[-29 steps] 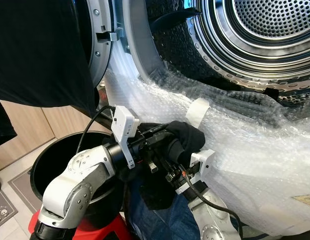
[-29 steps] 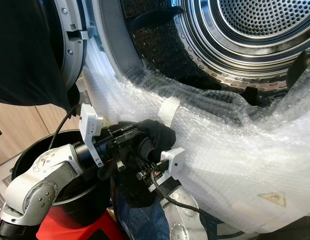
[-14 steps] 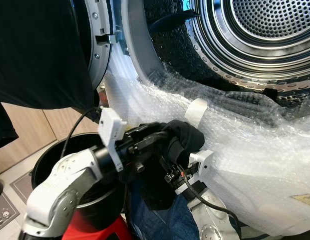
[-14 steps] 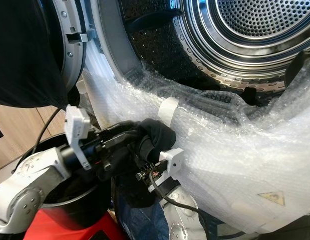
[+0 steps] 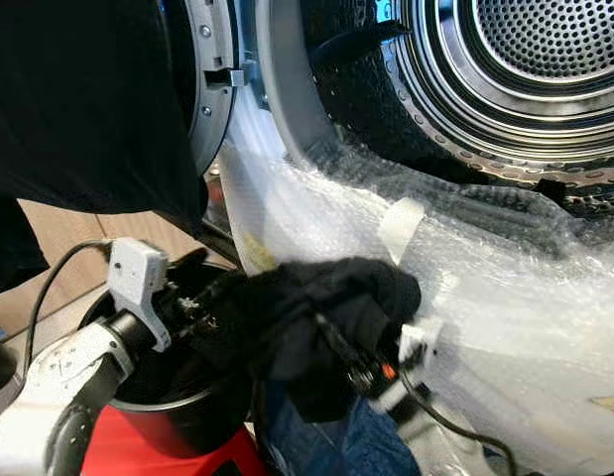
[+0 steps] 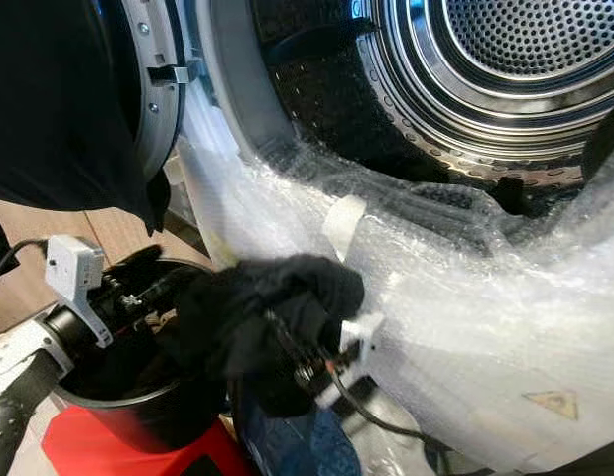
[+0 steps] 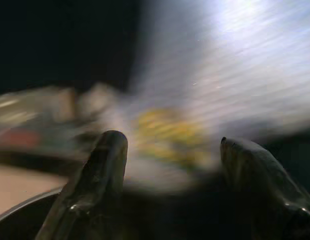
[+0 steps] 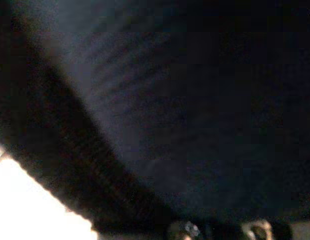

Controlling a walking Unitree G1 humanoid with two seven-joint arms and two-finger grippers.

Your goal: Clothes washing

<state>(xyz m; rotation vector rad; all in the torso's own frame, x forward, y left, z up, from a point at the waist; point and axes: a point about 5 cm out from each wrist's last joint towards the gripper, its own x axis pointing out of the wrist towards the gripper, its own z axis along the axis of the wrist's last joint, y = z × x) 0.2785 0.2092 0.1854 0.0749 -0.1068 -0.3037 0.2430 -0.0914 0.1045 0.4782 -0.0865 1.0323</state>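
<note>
A bunched black garment [image 5: 326, 297] hangs in front of the washer's open drum [image 5: 525, 69], just in front of the bubble wrap [image 5: 505, 297] that covers the lower rim. My right gripper [image 5: 341, 347] is buried in this garment from below and holds it up, shut on it; the right wrist view is dark cloth [image 8: 185, 110]. My left gripper [image 5: 202, 302] is off to the left, over the black bucket [image 5: 187, 421]. Its two fingers [image 7: 102, 165] stand open with nothing between them. Blue jeans [image 5: 326, 441] hang under the garment.
Another black cloth [image 5: 78, 99] drapes over the open washer door [image 5: 202, 89] at the upper left. The bucket stands on a red stool [image 5: 183, 461]. Wooden cabinet fronts [image 5: 78, 233] lie behind it.
My left gripper has let go of the black garment and pulled back left over the bucket. The garment stays bunched on the right gripper. The camera has shifted slightly.
</note>
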